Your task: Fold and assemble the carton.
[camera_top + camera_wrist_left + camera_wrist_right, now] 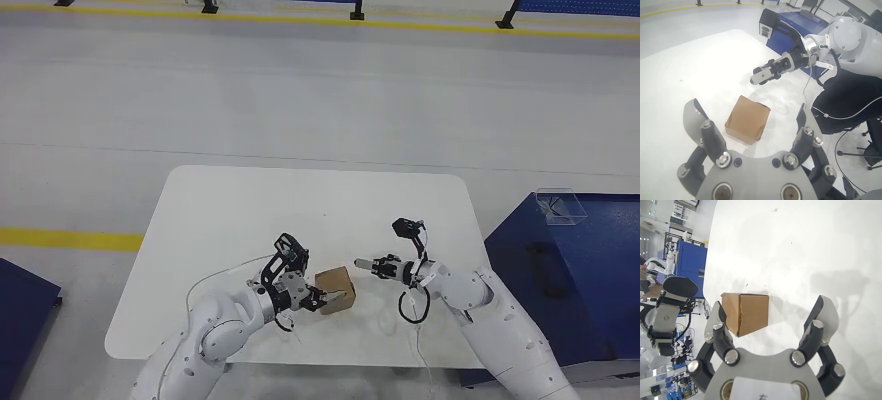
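Note:
A small brown carton (pixel 337 290) stands folded into a box on the white table (pixel 300 200), near its front edge. In the left wrist view the carton (pixel 747 121) sits just ahead of my left gripper (pixel 748 103), which is open, and neither finger touches it. In the top view the left gripper (pixel 312 297) is close beside the carton's left side. My right gripper (pixel 362 264) hovers to the carton's upper right, a short gap away. The right wrist view shows the right gripper (pixel 770 303) open and holding nothing, with the carton (pixel 745 313) lying close to one finger.
A blue cabinet (pixel 570 270) stands off the table's right edge with a clear box (pixel 560 205) on top. Another blue unit (pixel 20 300) sits to the left. The table's far half is bare white surface.

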